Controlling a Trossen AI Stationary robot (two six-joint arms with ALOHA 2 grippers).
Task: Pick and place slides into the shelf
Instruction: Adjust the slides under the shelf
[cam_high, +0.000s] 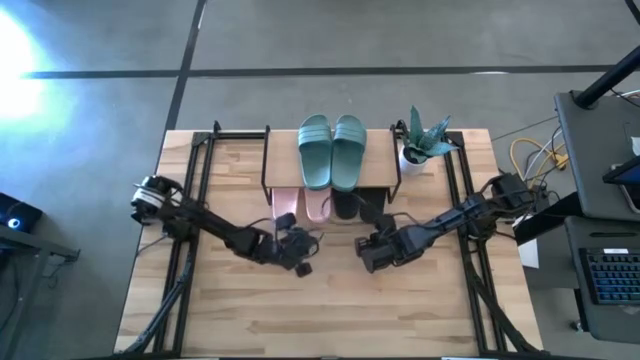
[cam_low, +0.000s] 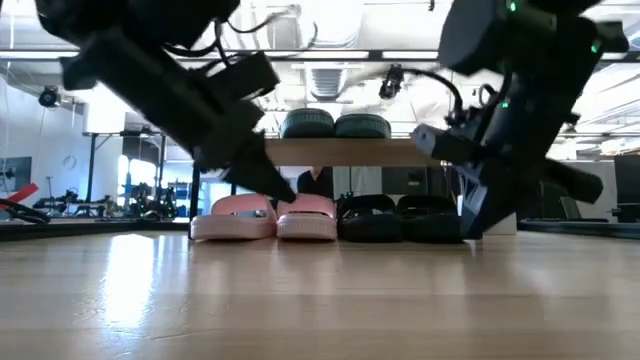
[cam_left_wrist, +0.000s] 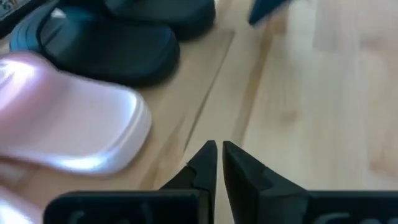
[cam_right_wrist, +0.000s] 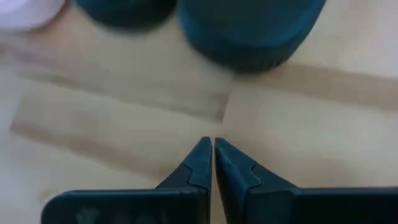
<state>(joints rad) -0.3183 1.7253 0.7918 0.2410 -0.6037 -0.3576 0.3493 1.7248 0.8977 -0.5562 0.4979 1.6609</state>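
Overhead looking down, table-level view, both sharing the shelf (cam_high: 330, 165)

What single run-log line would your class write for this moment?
teal pair: on shelf | pink pair, black pair: under shelf | left hand: shut, empty | right hand: shut, empty

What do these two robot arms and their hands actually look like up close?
Both are dark, jointed arms trailing black cables. The left hand and the right hand each end in two black, wedge-shaped fingers tapering to points. In the low view, small green lights glow on one arm.
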